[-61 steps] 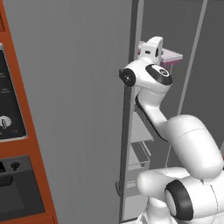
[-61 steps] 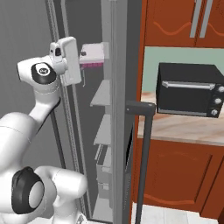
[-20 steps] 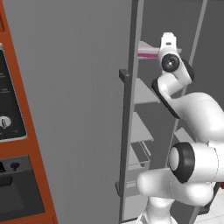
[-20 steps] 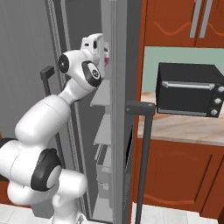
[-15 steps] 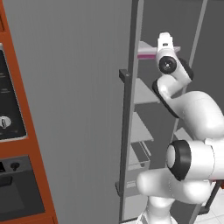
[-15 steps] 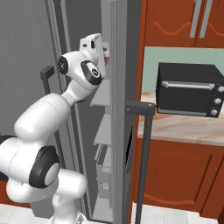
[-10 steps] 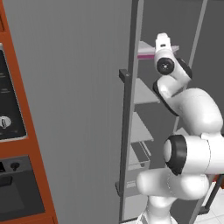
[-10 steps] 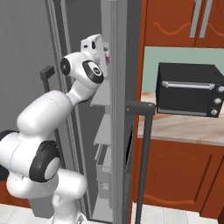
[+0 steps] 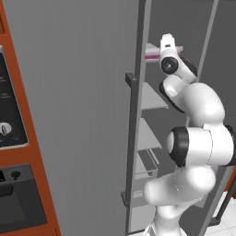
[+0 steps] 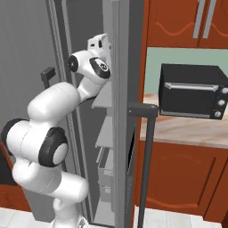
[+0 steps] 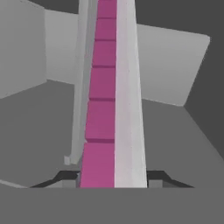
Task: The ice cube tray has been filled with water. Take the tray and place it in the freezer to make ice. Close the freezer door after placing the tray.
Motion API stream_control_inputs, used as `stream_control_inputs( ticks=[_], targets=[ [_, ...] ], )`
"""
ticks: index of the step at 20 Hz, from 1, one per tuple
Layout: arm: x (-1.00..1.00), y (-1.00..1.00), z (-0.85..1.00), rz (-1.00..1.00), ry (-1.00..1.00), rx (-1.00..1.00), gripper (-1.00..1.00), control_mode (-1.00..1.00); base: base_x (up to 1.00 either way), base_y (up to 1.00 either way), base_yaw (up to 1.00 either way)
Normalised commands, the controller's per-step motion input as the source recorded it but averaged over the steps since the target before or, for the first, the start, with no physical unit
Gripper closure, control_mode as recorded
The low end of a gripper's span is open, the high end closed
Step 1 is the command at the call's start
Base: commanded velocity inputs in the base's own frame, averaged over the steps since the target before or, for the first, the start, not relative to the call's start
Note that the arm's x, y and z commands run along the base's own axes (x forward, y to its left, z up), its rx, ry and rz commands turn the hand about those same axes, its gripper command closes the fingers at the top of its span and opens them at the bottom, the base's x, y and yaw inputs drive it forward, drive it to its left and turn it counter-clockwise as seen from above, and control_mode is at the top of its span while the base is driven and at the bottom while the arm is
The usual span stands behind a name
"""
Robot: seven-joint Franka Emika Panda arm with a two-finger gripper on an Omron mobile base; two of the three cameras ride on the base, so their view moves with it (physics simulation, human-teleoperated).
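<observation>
Pincer (image 11: 112, 177) pinches the ice cube tray (image 11: 111, 109); its fingertips show on either side of it.

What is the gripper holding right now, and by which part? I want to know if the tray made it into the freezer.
The gripper holds the ice cube tray by its near end, inside the freezer.
</observation>
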Motion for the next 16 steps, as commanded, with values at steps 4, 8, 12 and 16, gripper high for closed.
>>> stream_control_inputs(
  ticks=[4, 8, 12, 16],
  targets=[
    [0.51, 0.0, -0.07, 0.0, 0.13, 0.0, 1.0, -1.0, 0.0, 0.0, 0.0],
    [0.52, 0.0, -0.02, 0.0, 0.12, 0.0, 1.0, -1.0, 0.0, 0.0, 0.0],
    [0.53, 0.0, -0.12, 0.0, 0.13, 0.0, 1.0, -1.0, 0.0, 0.0, 0.0],
    [0.55, 0.0, -0.36, 0.0, 0.13, 0.0, 1.0, -1.0, 0.0, 0.0, 0.0]
  ],
)
